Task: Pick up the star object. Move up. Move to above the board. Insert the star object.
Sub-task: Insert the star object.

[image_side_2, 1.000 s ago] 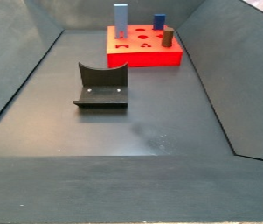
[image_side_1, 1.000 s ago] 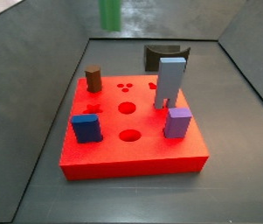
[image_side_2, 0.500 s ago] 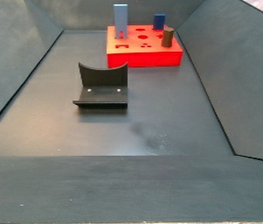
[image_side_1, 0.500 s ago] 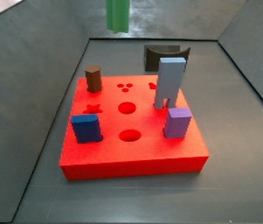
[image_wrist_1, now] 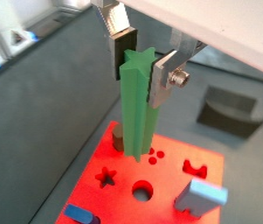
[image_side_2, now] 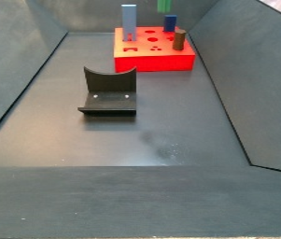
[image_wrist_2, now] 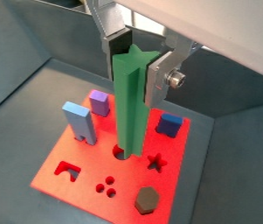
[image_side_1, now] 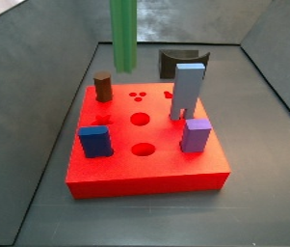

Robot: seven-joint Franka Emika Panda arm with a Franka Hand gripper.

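Note:
The star object is a tall green ridged rod with a star-shaped top. My gripper is shut on its upper end and holds it upright, as both wrist views show. The rod hangs above the far part of the red board, its lower end clear of the top face. The gripper itself is out of frame in both side views. The board's star-shaped hole lies open beside the rod's lower end. In a side view only the rod's tip shows above the board.
On the board stand a brown cylinder, a grey-blue pillar, a blue block and a purple block. The dark fixture stands on the grey floor beyond the board. Sloped grey walls enclose the floor.
The green rod has come lower in a side view and slightly sideways over the board. Its tip now shows in the other one. The pieces on the board have not moved.

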